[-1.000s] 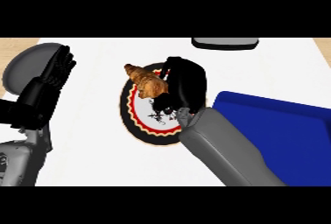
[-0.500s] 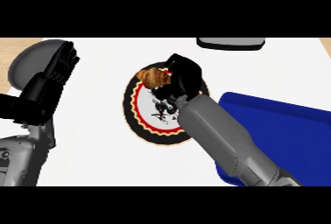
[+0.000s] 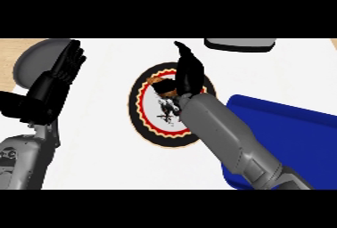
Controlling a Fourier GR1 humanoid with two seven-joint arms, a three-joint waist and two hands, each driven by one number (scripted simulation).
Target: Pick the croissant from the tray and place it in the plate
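White surface, wood strip at far left. Croissant sat on plate; right robot hand spread above. Left robot hand spread, resting. Blue tray at right.

Kitchen: white counter, patterned plate, blue tray.

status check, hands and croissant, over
Right hand open above plate. Croissant on plate, partly hidden. Left hand resting open at left. Nothing in the way.

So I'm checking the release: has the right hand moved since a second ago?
Yes. The right hand has moved up the view across the plate, its fingers now straight and reaching past the far rim; the croissant lies on the plate.
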